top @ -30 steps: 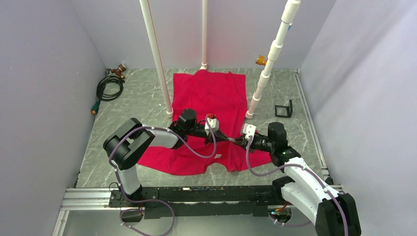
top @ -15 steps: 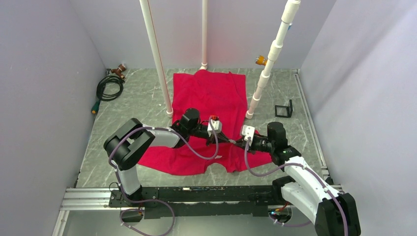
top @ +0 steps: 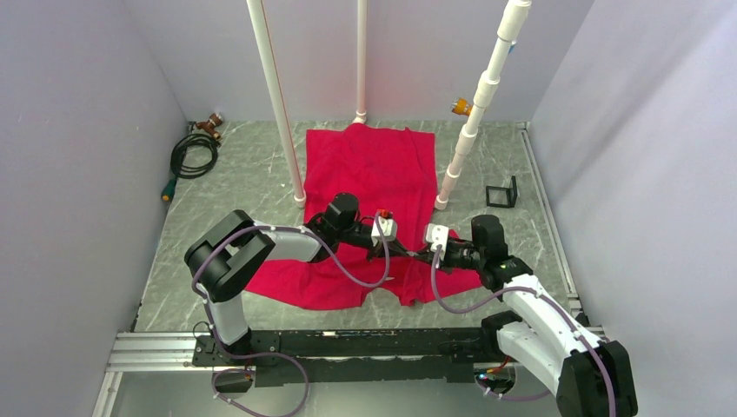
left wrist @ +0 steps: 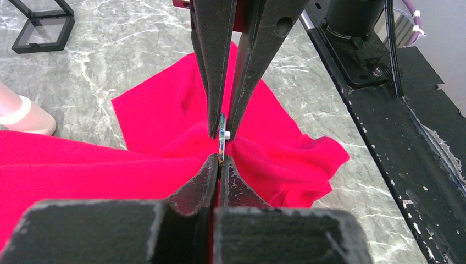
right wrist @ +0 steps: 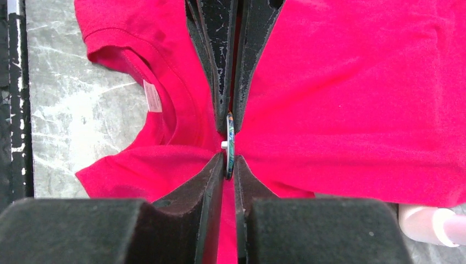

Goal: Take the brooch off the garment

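The red T-shirt, the garment (top: 369, 165), lies flat on the marble table, its collar toward the arms. The two grippers meet tip to tip over its near part. In the left wrist view my left gripper (left wrist: 220, 160) is shut on the lower edge of the brooch (left wrist: 222, 138), a thin disc seen edge-on with a small white post. In the right wrist view my right gripper (right wrist: 229, 163) is shut on the other edge of the brooch (right wrist: 230, 140). Bunched garment (left wrist: 82, 165) rises to it. The white neck label (right wrist: 152, 96) lies left of the jaws. From above the brooch is hidden between the left gripper (top: 402, 249) and the right gripper (top: 415, 253).
Three white pipes stand round the shirt: left (top: 278, 104), back (top: 361, 61), right (top: 478, 104). A small black frame (top: 501, 195) sits at the right, a coiled black hose (top: 193, 155) at the far left. The black base rail (top: 348, 343) runs along the near edge.
My left gripper has moved a little right and nearer, still tip to tip with my right gripper, which has shifted slightly left. The shirt has bunched a little between them.
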Available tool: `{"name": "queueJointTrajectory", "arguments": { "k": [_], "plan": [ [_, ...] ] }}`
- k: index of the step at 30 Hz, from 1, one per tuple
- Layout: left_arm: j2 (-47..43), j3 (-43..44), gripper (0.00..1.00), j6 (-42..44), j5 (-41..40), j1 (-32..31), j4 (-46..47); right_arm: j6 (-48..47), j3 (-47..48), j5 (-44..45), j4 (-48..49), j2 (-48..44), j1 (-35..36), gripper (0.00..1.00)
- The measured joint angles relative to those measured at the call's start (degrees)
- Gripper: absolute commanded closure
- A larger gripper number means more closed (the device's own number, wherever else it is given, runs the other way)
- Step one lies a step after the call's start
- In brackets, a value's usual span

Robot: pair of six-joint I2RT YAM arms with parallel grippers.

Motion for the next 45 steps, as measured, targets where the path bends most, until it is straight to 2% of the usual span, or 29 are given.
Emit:
{"name": "queueJointTrajectory", "arguments": {
  "k": [16, 19, 21, 22, 23, 25, 26, 28, 32, 38, 45],
  "plan": [
    [0.0, 0.22, 1.0, 1.2, -0.04, -0.09, -1.49, -3.67, 2.45, -1.03, -5.6, 0.81, -1.62, 0.82],
    [0.0, 0.26, 1.0, 1.16, -0.04, -0.11, -1.51, -3.98, 2.45, -1.27, -5.7, 1.16, -1.62, 0.89],
    [0.02, 0.26, 1.0, 1.16, -0.04, -0.11, -1.55, -3.93, 2.45, -1.27, -5.57, 1.29, -1.62, 1.0],
    [0.0, 0.28, 1.0, 1.16, -0.02, -0.09, -1.6, -3.89, 2.45, -1.22, -5.51, 1.31, -1.62, 1.0],
    [0.02, 0.28, 0.97, 1.16, 0.09, -0.09, -1.64, -3.91, 2.45, -1.22, -5.44, 1.33, -1.62, 1.0],
    [0.02, 0.33, 0.76, 1.11, 0.07, -0.11, -1.64, -3.37, 2.45, -1.27, -5.33, 1.36, -1.68, 1.0],
    [0.0, 0.33, 0.69, 0.68, 0.0, -0.11, -1.51, -2.89, 2.45, -1.33, -5.14, 1.36, -1.68, 1.0],
    [0.02, 0.31, 0.63, -0.2, -0.11, -0.04, -0.72, -1.29, 2.45, -1.31, -4.48, 1.36, -1.68, 1.0],
    [0.0, -0.52, 0.6, -2.45, -1.14, -0.04, 3.08, 6.16, 2.45, -1.2, -1.27, 1.33, -1.68, 1.0],
    [0.0, -3.19, 0.63, -6.21, -3.72, 0.02, 8.9, 17.16, 1.99, -0.68, 2.69, 1.22, -1.68, 1.0],
    [0.02, -3.82, 0.66, -9.2, -5.07, 0.07, 13.2, 25.16, 0.9, 0.66, 5.79, 1.01, -1.68, 1.0]
  ]
}}
